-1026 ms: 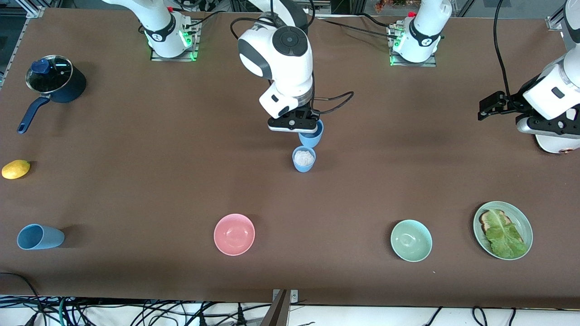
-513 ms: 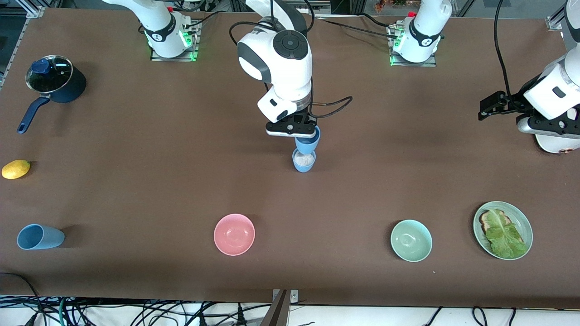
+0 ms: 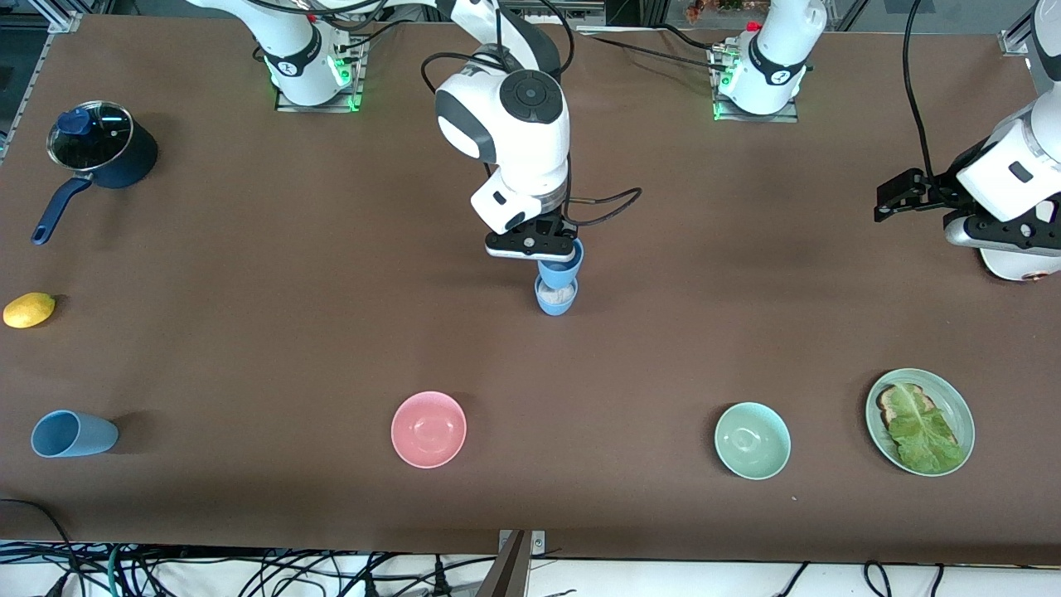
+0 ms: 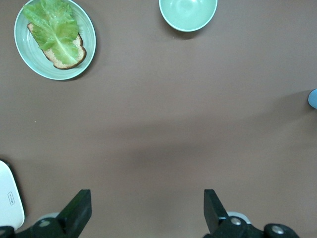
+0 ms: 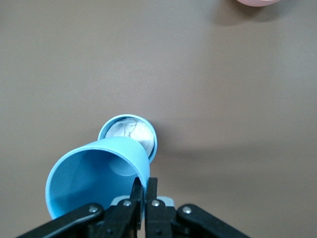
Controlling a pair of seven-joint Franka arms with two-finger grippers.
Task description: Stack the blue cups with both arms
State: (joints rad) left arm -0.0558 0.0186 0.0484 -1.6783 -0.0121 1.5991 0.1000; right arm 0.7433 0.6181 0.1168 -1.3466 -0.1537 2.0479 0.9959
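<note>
We see bare brown table all round the standing cup. Our right gripper pinches the held cup's rim above it. Our left gripper waits spread wide at the table's left-arm end.

Smooth plastic blue cups, matt; glossy pink bowl; table with a matt brown cloth-like surface.

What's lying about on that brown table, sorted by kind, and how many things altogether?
Blue cups: 3
Bowls: 2
Plate with bread and lettuce: 1
Lidded saucepan: 1
Lemon: 1
Total: 8
</note>
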